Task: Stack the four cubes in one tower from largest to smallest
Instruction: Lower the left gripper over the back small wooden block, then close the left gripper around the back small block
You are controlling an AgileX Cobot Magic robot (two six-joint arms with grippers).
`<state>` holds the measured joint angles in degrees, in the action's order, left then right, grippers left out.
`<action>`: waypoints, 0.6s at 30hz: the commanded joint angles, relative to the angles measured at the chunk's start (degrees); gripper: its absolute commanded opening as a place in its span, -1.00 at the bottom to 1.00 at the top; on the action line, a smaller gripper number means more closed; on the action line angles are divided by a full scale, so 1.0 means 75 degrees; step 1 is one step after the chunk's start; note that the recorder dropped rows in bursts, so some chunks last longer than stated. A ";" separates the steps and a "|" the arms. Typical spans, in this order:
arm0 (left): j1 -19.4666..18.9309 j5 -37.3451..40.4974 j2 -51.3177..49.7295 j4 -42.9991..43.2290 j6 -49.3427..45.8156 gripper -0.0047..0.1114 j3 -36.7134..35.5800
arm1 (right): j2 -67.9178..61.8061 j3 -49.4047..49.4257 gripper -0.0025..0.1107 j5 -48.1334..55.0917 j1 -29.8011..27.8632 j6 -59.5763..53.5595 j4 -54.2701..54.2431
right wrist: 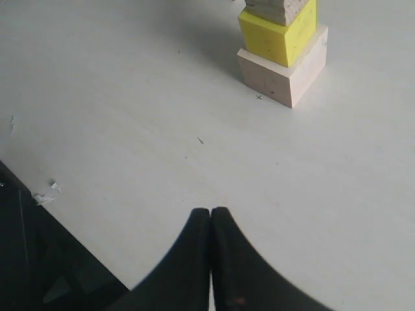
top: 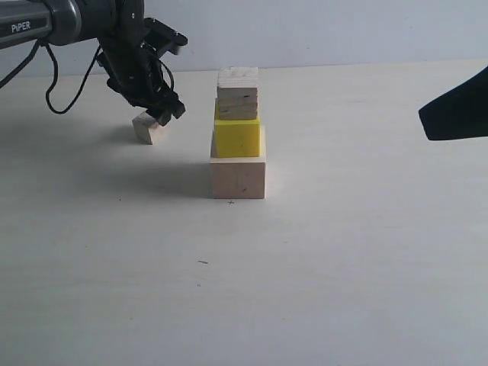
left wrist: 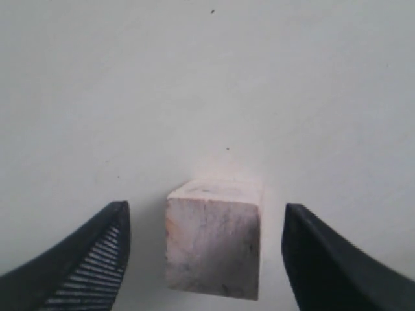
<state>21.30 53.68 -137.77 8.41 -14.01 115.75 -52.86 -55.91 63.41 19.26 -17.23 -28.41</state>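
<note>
Three cubes stand stacked in the middle of the table: the large pale pinkish cube [top: 239, 176] at the bottom, the yellow cube [top: 237, 136] on it, and the grained light-wood cube [top: 238, 93] on top. The right wrist view shows the same stack, with its base [right wrist: 285, 72] and its yellow cube [right wrist: 277, 34]. The tiny pale cube [top: 149, 128] sits on the table to the stack's left. My left gripper [top: 169, 114] is down at it and open. The tiny cube [left wrist: 213, 245] lies between the fingers [left wrist: 104, 249] with a gap on each side. My right gripper [right wrist: 211, 212] is shut on nothing, away from the stack.
The right arm shows as a dark shape [top: 456, 107] at the right edge of the exterior view. A black cable [top: 57, 91] hangs from the left arm. The pale table [top: 305, 290] carries small marks [top: 203, 261].
</note>
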 commanded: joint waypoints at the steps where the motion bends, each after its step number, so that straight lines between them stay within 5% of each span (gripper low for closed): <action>1: -0.0050 -0.0040 0.0038 0.0059 -0.0043 0.19 0.0050 | -0.0018 0.0020 -0.96 -0.0022 0.0009 -0.0022 -0.0029; 18: -0.0324 0.0526 0.0038 -0.0324 0.0503 0.13 0.0118 | -0.0018 0.0020 -0.96 -0.0022 0.0009 -0.0021 -0.0181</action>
<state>18.98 57.18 -137.77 7.88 -10.50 115.85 -52.86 -55.91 63.41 19.26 -17.23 -29.13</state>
